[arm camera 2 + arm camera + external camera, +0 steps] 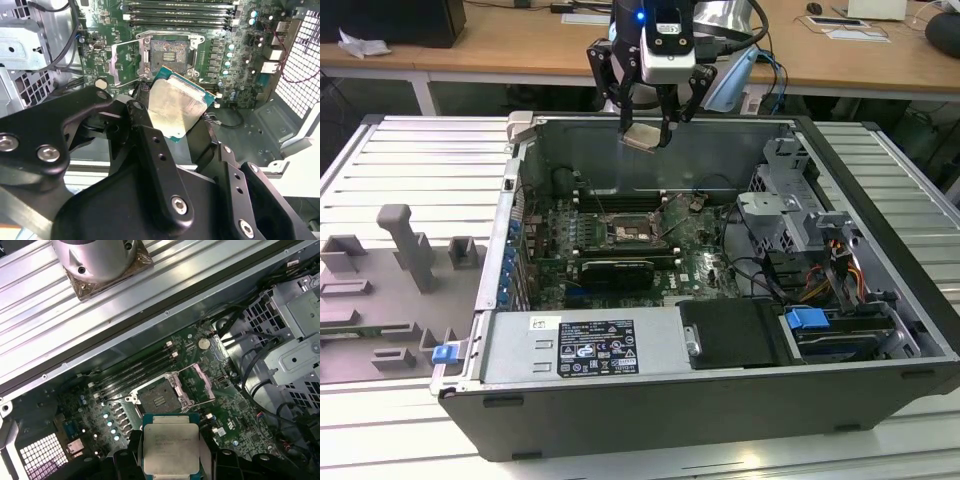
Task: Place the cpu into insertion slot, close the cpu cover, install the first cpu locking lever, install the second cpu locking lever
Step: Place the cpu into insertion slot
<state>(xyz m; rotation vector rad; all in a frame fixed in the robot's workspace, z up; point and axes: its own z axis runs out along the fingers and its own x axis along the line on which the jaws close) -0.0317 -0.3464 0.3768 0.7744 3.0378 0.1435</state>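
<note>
The open computer case [720,410] lies on its side on a ribbed metal table [410,160], and the first step is in hand: the cpu is not yet in its slot. Inside, the green circuit board [705,265] covers the floor of the case, with the power supply [590,345] along the near wall and a metal drive cage [790,210] at the exterior view's right. The insertion slot [157,400] sits bare near the middle of the board, its dark centre exposed, and the cpu cover [202,385] is swung up beside it, so the opening looks free. The gripper [648,135] hangs above the case's far wall, well above the board, its fingers [145,125] pinching the cpu [177,107] by two opposite edges. The chip is tilted rather than flat. Seating it calls, I judge, for levelling the chip, squaring its edges to the slot's rim and bringing it straight down with little force. Close by are the long memory slots [135,372] on one side, a long black card [618,270] on the other, and loose black cables [750,270] toward the drive cage. The raised cover and the case wall are the likeliest things to catch a finger.
</note>
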